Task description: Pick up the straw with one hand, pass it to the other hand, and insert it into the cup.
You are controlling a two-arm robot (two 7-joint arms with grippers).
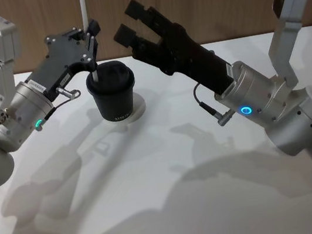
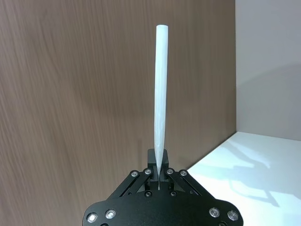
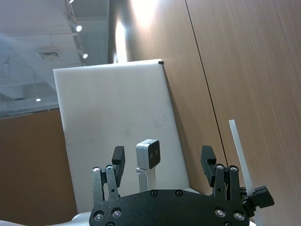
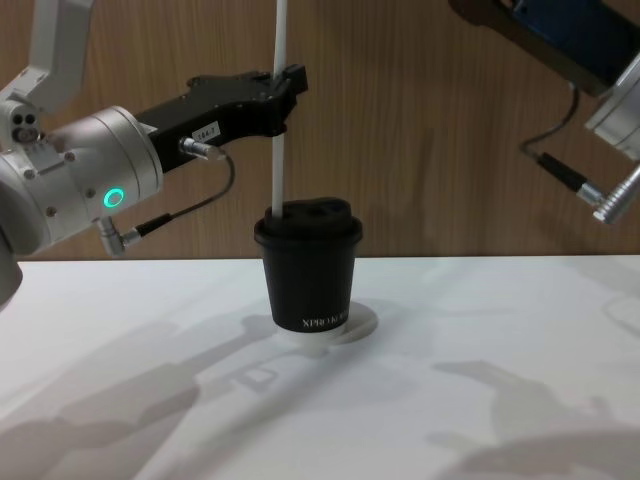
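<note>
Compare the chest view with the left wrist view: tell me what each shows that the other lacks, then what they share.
Chest view alone: the cup on the table, the straw's lower end meeting the cup's lid, and a cable hanging from the right arm. Left wrist view alone: the straw's free top end and the left gripper's fingers seen from behind, shut on the straw's sides. Shared: the upright white straw held by the left gripper, against the wood wall.

You see a smooth white plastic straw (image 4: 278, 120), a matt black paper cup (image 4: 307, 280) with a faintly glossy plastic lid, matt black grippers on brushed silver metal wrists, wood-grain wall (image 4: 420, 120).
</note>
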